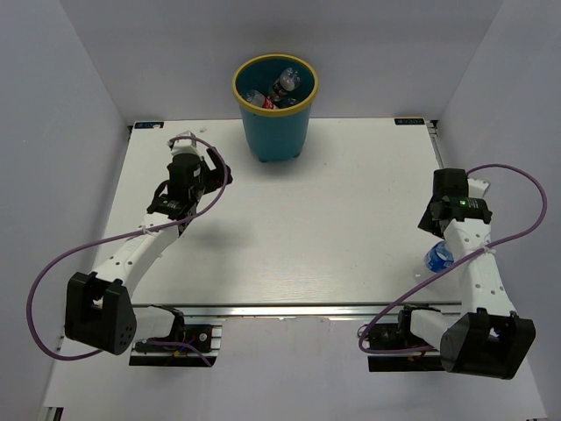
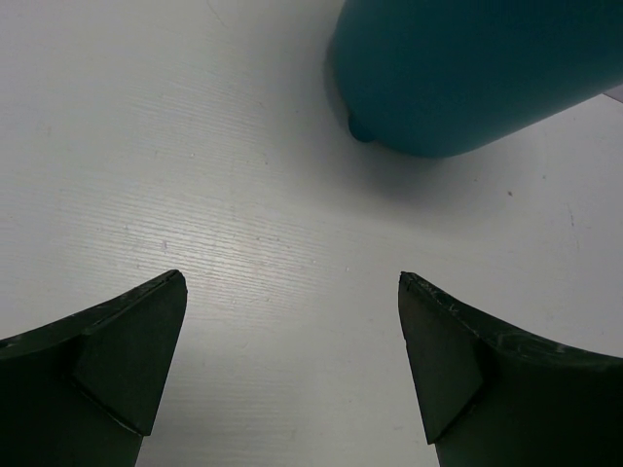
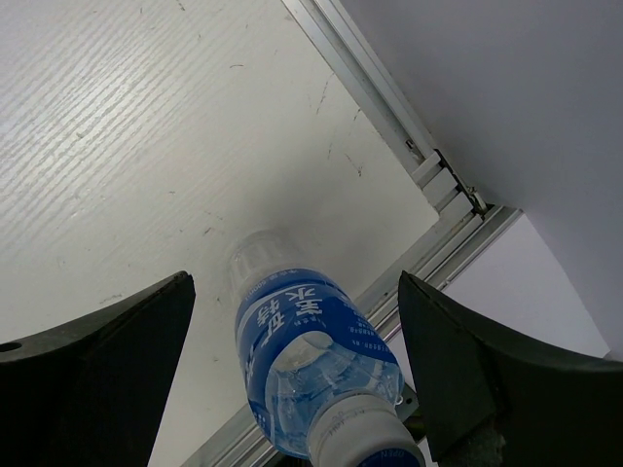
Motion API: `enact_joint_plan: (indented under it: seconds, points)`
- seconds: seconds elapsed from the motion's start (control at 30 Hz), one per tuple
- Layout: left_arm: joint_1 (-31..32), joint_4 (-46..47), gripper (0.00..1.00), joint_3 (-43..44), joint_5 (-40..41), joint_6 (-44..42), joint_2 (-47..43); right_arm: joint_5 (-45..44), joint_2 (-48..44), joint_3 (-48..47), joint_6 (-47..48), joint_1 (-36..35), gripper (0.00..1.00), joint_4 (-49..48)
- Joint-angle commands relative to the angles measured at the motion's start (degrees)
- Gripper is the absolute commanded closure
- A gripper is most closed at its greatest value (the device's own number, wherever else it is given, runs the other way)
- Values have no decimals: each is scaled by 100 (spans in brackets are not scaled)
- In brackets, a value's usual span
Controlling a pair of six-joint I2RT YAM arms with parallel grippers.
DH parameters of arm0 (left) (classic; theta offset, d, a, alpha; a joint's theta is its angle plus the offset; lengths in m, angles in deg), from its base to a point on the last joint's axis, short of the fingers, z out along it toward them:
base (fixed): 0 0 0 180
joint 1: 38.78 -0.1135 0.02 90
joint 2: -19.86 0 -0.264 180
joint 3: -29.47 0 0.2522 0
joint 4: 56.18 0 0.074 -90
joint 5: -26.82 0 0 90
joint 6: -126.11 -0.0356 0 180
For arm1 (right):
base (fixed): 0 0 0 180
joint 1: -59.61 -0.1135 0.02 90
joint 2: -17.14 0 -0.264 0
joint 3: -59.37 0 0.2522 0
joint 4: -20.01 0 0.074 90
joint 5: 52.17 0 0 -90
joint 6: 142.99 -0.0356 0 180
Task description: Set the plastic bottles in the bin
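White table [image 1: 307, 219]: teal bin [image 1: 275, 123] holds bottles [image 1: 282, 88]; blue-label bottle [image 3: 311, 360] between spread jaws of right gripper [image 3: 294, 282], ungrasped; left gripper [image 2: 292, 282] spread, empty.

Left tool [image 2: 290, 282] spread wide, reaching forward; right tool [image 3: 292, 282] wide too, seemingly angled downward

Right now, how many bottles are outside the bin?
1: the blue-label bottle, at the right edge of the table by the right arm. The arms could hide others.

Teal on the bin [image 1: 276, 136], yellow round its rim; blue label with white lettering on the clear bottle [image 3: 302, 336]; white, finely ribbed, across the table [image 1: 333, 210].
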Motion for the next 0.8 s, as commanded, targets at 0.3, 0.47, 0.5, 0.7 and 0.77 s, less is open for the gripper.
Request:
enact_joint_plan:
  seconds: [0.3,0.47,0.5,0.7,0.77]
  points:
    - [-36,-92,2,-24,422,-76,-320,-87,-95,-111,-284,23,15,253]
    - [-36,-74,2,-59,449,-76,-365,-272,-112,-190,-399,23,33,368]
    - [-36,-83,2,-59,466,-76,-365,-290,-112,-199,-399,23,38,385]
    - [-36,-74,2,-68,528,-76,-364,-255,-121,-208,-390,23,62,403]
    - [-36,-92,2,-68,537,-76,-365,-264,-139,-225,-346,23,68,394]
